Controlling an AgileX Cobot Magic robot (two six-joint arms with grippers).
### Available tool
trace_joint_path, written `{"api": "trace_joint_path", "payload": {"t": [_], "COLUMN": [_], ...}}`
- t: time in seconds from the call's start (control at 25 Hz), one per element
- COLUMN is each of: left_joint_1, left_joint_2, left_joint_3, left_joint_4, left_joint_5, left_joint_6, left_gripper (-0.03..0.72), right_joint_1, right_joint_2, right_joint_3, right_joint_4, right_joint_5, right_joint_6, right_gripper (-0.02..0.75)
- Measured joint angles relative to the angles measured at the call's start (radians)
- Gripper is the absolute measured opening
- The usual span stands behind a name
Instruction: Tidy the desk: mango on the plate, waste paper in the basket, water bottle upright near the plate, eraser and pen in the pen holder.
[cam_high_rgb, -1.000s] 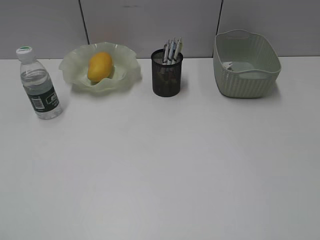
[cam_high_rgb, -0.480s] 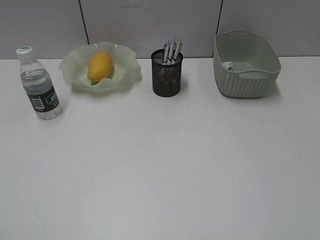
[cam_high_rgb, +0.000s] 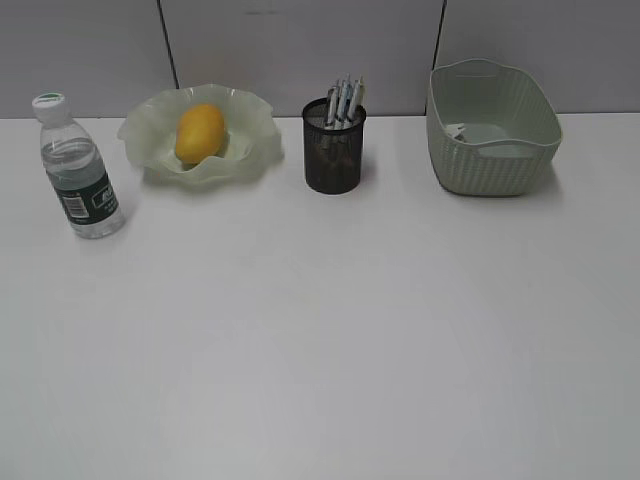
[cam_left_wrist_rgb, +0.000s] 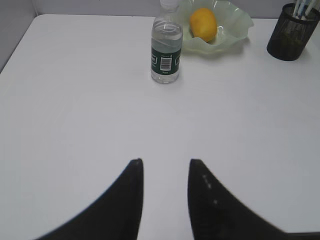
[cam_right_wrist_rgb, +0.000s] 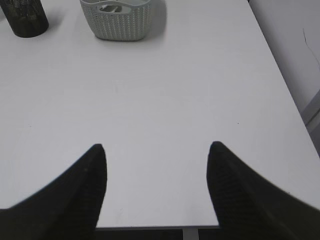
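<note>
White and bare across its front half, the broad flat desk (cam_high_rgb: 320, 350) carries everything along its far edge. In the exterior view the smooth yellow-orange mango (cam_high_rgb: 199, 132) lies in the pale green ruffled translucent plate (cam_high_rgb: 150, 125) at about eleven o'clock. The small clear water bottle (cam_high_rgb: 78, 170) with its dark green barcode label stands upright just beside the plate, toward ten o'clock. The black wire-mesh pen holder (cam_high_rgb: 334, 155) at twelve o'clock holds several pens (cam_high_rgb: 344, 100); no eraser shows through the mesh. The pale green woven-pattern basket (cam_high_rgb: 490, 130) sits at one o'clock, and a small white scrap, likely the waste paper (cam_high_rgb: 460, 130), lies on its floor.

The left gripper (cam_left_wrist_rgb: 165, 167) hangs over bare desk with its jaws partly apart and nothing between them. The right gripper (cam_right_wrist_rgb: 156, 150) is spread wide and equally empty, the basket well ahead of it.

By the look of things the tidying is done, so the risk lies in any further move. The bottle is tall, light and directly ahead of the left gripper; a forward sweep could tip it into the plate. A careless right arm could nudge the basket or topple the holder, spilling the pens.
</note>
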Motion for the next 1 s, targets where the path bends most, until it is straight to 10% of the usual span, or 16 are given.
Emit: {"api": "trace_joint_path", "payload": {"t": [1.0], "left_joint_1": [0.0], "left_joint_2": [0.0], "left_joint_3": [0.0], "left_joint_4": [0.0], "left_joint_5": [0.0], "left_joint_6": [0.0], "left_gripper": [0.239], "right_joint_1": [0.0], "right_joint_2": [0.0], "right_joint_3": [0.0], "right_joint_4": [0.0], "right_joint_5": [0.0], "right_joint_6": [0.0], "right_gripper": [0.502]}}
